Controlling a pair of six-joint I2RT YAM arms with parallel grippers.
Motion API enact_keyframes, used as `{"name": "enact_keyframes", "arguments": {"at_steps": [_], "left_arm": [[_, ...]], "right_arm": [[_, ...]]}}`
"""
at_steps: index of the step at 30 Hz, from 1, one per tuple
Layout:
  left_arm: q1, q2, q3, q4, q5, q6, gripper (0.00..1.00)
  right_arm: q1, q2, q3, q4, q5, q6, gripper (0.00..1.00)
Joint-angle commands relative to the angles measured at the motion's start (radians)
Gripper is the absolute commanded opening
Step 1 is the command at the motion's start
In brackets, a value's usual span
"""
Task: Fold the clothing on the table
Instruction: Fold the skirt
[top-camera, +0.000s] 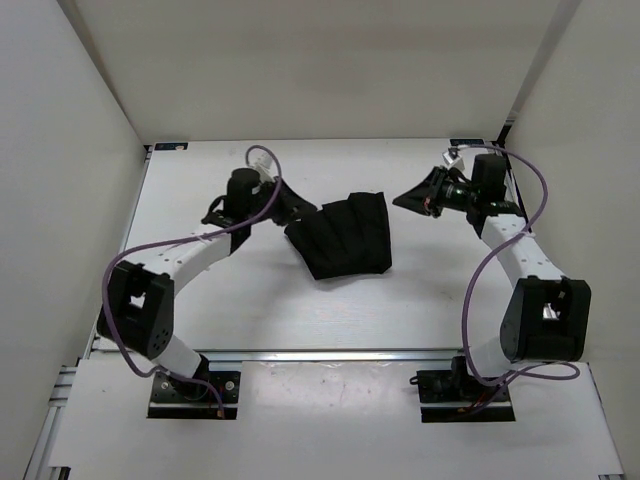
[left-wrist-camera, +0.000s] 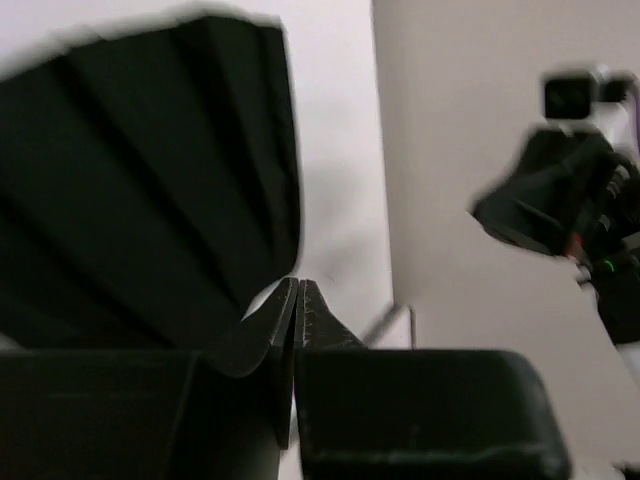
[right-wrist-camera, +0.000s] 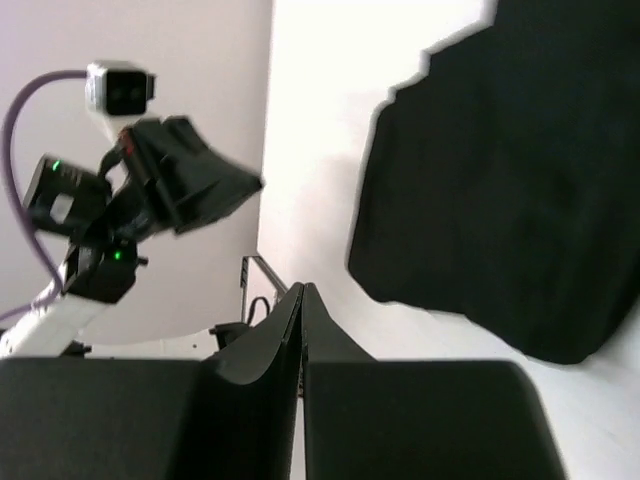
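The clothing (top-camera: 345, 238) is a black pleated garment lying bunched and fanned out in the middle of the white table (top-camera: 260, 300). My left gripper (top-camera: 305, 210) hovers at its upper left edge. In the left wrist view its fingers (left-wrist-camera: 312, 310) are pressed together with nothing between them, and the clothing (left-wrist-camera: 140, 180) spreads just beyond the tips. My right gripper (top-camera: 400, 200) hangs off the garment's upper right corner, apart from it. It is shut and empty (right-wrist-camera: 303, 292), with the clothing (right-wrist-camera: 510, 180) ahead to its right.
White walls (top-camera: 90, 150) enclose the table on the left, back and right. A metal rail (top-camera: 330, 353) runs along the near edge in front of both arm bases. Purple cables (top-camera: 530, 190) loop off each arm.
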Motion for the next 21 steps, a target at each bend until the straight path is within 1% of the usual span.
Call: {"name": "enact_keyframes", "arguments": {"at_steps": [1, 3, 5, 7, 8, 9, 10, 15, 16, 19, 20, 21], "left_arm": [[-0.071, 0.068, -0.049, 0.125, 0.102, -0.134, 0.12], [-0.094, 0.099, -0.098, 0.176, 0.094, -0.176, 0.06], [-0.105, 0.139, -0.16, 0.189, 0.085, -0.199, 0.04], [-0.109, 0.18, -0.209, 0.151, 0.057, -0.194, 0.01], [-0.112, 0.191, -0.217, 0.1, 0.047, -0.171, 0.01], [-0.117, 0.203, -0.22, 0.034, 0.001, -0.139, 0.0], [-0.121, 0.212, -0.231, -0.005, -0.044, -0.112, 0.0], [-0.151, 0.251, -0.22, -0.06, -0.164, -0.058, 0.0], [-0.161, 0.257, -0.208, -0.092, -0.183, -0.05, 0.01], [-0.157, 0.254, -0.183, -0.105, -0.182, -0.033, 0.0], [-0.143, 0.223, -0.188, -0.084, -0.158, -0.03, 0.02], [-0.137, 0.199, -0.194, -0.073, -0.155, -0.027, 0.03]], "right_arm": [[-0.038, -0.047, -0.061, -0.042, 0.011, -0.029, 0.02], [-0.087, -0.073, -0.089, -0.055, 0.016, -0.044, 0.02], [-0.106, -0.104, -0.111, -0.074, 0.03, -0.061, 0.03], [-0.127, -0.142, -0.143, -0.08, 0.031, -0.056, 0.02], [-0.129, -0.153, -0.16, -0.078, 0.025, -0.061, 0.02], [-0.133, -0.165, -0.172, -0.08, 0.03, -0.064, 0.02], [-0.14, -0.186, -0.187, -0.086, 0.034, -0.066, 0.02], [-0.134, -0.214, -0.187, -0.138, 0.053, -0.104, 0.02], [-0.136, -0.219, -0.187, -0.143, 0.054, -0.102, 0.02], [-0.118, -0.214, -0.174, -0.154, 0.059, -0.127, 0.03], [-0.109, -0.222, -0.17, -0.176, 0.066, -0.138, 0.06], [-0.106, -0.222, -0.163, -0.198, 0.082, -0.159, 0.06]]}}
